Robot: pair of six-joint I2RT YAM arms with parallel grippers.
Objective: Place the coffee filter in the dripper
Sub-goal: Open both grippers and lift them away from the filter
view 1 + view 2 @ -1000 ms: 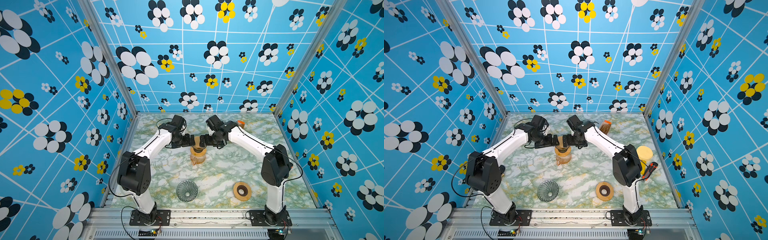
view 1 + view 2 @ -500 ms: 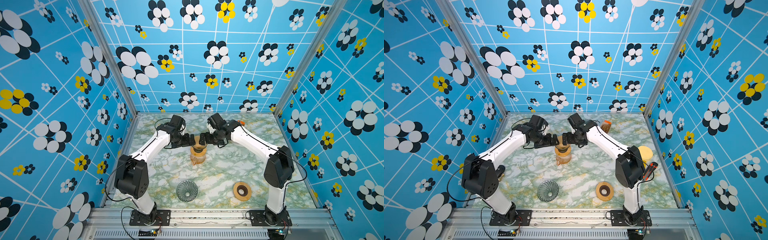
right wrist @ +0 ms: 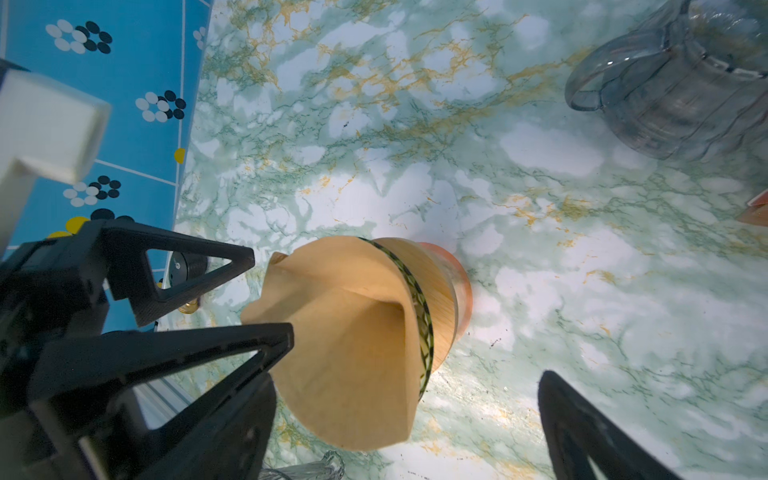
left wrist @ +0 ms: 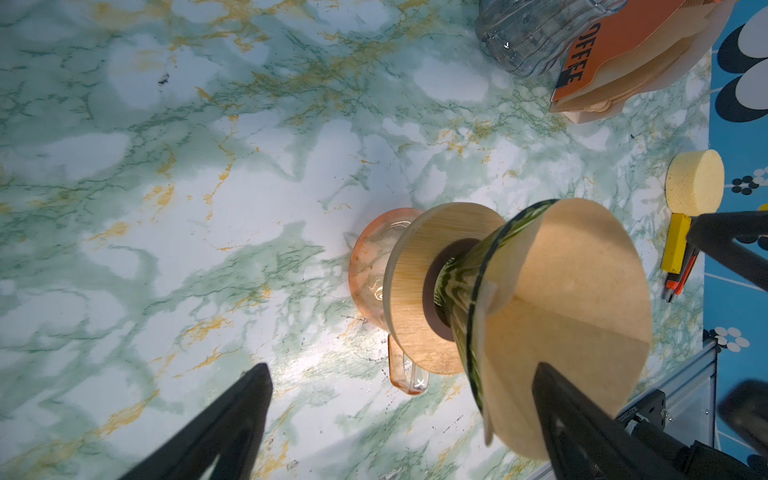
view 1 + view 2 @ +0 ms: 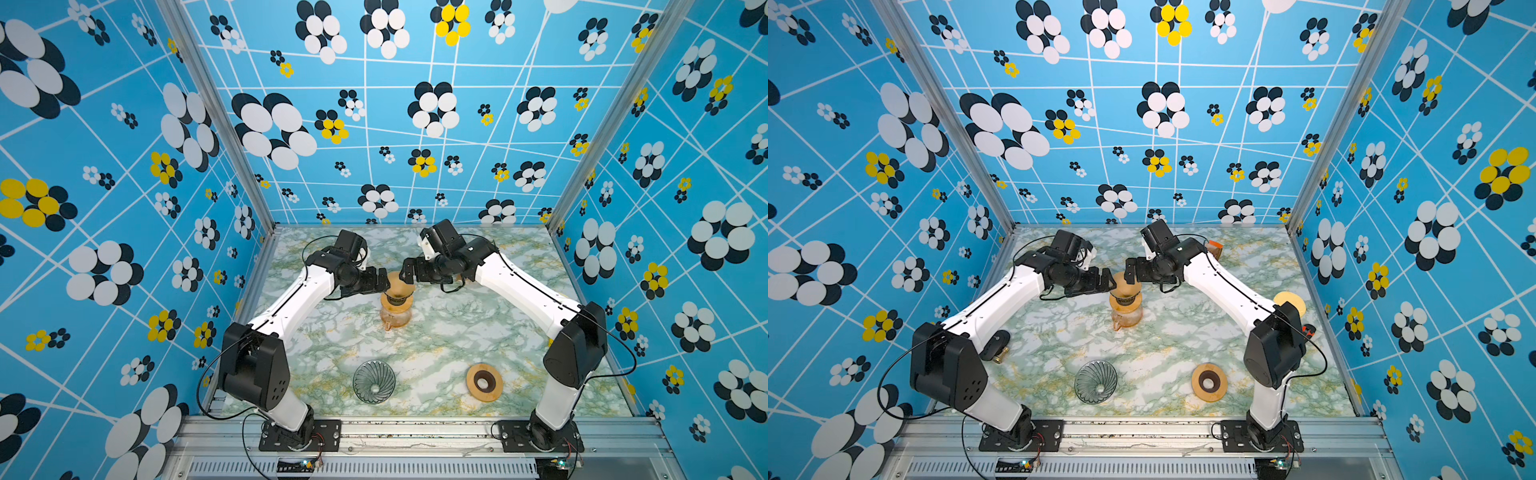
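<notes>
My left gripper and right gripper flank the coffee filter, jaws spread wide, empty. It sits in the dripper.

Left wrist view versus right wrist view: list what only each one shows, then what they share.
Only the left wrist view shows the yellow sponge and the glass server's handle. Only the right wrist view shows a small brass piece near the wall. Both show the coffee filter seated in the dripper on its wooden collar, plus a clear jug further off.
</notes>
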